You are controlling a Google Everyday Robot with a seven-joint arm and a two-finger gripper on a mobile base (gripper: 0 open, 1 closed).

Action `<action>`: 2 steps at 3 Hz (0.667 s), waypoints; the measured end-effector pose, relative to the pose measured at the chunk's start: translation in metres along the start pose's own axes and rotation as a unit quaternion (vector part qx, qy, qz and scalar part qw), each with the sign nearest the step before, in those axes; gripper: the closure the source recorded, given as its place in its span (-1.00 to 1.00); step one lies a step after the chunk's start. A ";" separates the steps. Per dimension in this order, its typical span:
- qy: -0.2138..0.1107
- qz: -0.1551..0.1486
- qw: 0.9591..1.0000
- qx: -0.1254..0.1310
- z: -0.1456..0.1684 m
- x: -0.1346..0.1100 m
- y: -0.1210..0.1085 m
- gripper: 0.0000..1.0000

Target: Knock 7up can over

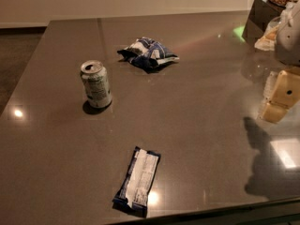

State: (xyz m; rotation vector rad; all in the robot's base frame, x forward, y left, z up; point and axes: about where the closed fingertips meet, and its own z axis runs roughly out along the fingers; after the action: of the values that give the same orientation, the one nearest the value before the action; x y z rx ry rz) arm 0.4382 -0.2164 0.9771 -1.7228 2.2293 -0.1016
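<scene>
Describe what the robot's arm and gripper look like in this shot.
The gripper, at the picture's right edge, is made of blocky pale yellow-cream parts, with a small dark round dot on the upper one. Above it, the arm has a smooth whitish-grey casing. No cables or lettering show.

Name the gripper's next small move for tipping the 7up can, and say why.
Probably travel left toward the 7up can. It stands upright left of centre on the table, while the gripper hangs at the right edge, well apart from it. The snack bag lies beyond that line, the wrapper nearer.
</scene>
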 end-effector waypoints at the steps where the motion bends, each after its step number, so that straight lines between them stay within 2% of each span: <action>1: 0.000 0.000 1.000 0.000 0.000 0.000 0.000 -1.00; 2: 0.001 -0.001 1.000 -0.008 0.003 -0.008 -0.004 -1.00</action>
State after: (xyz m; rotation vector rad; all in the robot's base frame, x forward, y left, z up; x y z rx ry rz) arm 0.4446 -0.2097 0.9766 -1.7343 2.2368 -0.0856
